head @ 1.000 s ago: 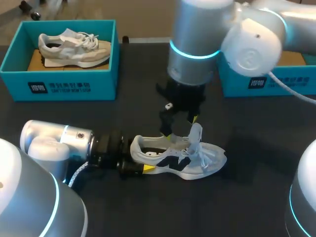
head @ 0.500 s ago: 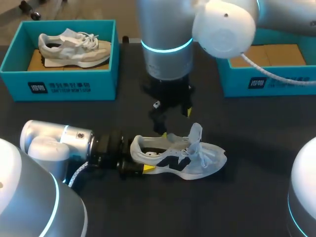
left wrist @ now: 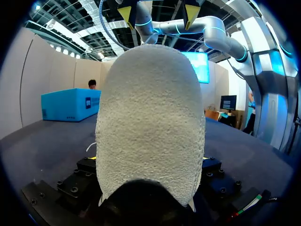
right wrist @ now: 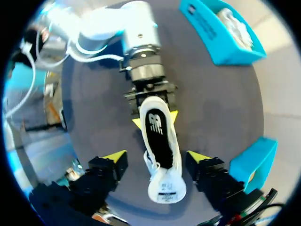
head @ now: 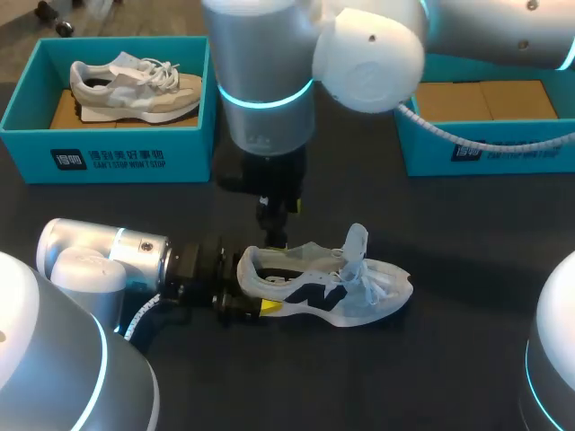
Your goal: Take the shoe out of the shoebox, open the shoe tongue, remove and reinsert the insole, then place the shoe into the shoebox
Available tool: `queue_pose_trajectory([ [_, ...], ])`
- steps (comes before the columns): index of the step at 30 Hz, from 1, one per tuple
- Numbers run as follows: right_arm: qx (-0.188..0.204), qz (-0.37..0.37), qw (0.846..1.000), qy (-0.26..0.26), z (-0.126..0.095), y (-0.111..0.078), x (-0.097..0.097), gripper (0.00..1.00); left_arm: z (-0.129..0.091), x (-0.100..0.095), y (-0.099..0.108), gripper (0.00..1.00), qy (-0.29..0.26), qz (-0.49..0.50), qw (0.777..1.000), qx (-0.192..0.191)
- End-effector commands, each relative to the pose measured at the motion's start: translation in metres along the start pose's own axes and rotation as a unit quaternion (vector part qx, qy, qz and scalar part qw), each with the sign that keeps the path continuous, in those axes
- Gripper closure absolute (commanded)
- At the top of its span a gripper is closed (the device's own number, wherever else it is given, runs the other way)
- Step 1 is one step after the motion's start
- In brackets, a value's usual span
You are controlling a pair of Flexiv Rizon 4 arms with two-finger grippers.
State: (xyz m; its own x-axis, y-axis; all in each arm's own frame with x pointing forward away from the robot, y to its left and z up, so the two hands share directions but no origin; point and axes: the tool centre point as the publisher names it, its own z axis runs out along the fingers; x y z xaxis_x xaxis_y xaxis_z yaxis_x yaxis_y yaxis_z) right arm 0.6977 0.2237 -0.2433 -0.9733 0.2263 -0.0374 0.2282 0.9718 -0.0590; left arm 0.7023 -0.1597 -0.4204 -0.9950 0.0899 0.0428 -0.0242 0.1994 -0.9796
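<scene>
Head view: white sneaker [head: 328, 289] with dark side panel, tongue [head: 357, 241] upright and laces loose, lies on table [head: 449, 359], heel clenched in left claw [head: 244, 303]; right claw [head: 272, 223] hangs just above heel opening, teal shoebox [head: 108, 153] with second shoe [head: 135, 85] well behind it. Left wrist view: sneaker heel [left wrist: 150, 122] blocks nearly everything ahead, right claw's yellow fingertips [left wrist: 128, 12] above it. Right wrist view: right claw [right wrist: 157, 157] released, fingers spread either side of sneaker without touching, dark insole [right wrist: 159, 136] visible below, left claw tips pinching heel.

Black table [head: 467, 377] carries left shoebox [head: 108, 157], right shoebox [head: 503, 154], white shoe [head: 359, 301]
</scene>
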Motion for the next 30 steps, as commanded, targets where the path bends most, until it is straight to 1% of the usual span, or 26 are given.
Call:
queue_pose_trajectory([
  [1, 0.033, -0.017, 0.999, 0.012, 0.014, 0.008, 0.009, 1.00, -0.001, -0.001, 0.007, 1.00, -0.001, 0.000, 1.000, 0.000],
  [12, 0.033, -0.017, 0.999, 0.012, 0.014, 0.008, 0.009, 1.00, -0.001, -0.001, 0.007, 1.00, -0.001, 0.000, 1.000, 0.000],
  [13, 0.025, -0.018, 1.000, 0.008, 0.021, 0.006, 0.007, 1.00, -0.001, -0.001, 0.007, 1.00, -0.001, 0.000, 1.000, 0.000],
  [14, 0.024, -0.013, 1.000, 0.009, 0.028, 0.003, 0.005, 1.00, -0.001, -0.001, 0.007, 1.00, -0.001, 0.000, 1.000, 0.000],
  [16, 0.006, -0.019, 1.000, -0.003, 0.039, -0.002, 0.005, 1.00, -0.001, -0.001, 0.007, 1.00, -0.001, 0.000, 1.000, 0.000],
  [20, -0.009, -0.021, 1.000, 0.002, 0.060, -0.003, 0.003, 1.00, -0.001, -0.001, 0.007, 1.00, -0.001, 0.000, 1.000, 0.000],
  [30, -0.009, -0.021, 1.000, 0.002, 0.060, -0.003, 0.003, 1.00, -0.001, -0.001, 0.007, 1.00, -0.001, 0.000, 1.000, 0.000],
])
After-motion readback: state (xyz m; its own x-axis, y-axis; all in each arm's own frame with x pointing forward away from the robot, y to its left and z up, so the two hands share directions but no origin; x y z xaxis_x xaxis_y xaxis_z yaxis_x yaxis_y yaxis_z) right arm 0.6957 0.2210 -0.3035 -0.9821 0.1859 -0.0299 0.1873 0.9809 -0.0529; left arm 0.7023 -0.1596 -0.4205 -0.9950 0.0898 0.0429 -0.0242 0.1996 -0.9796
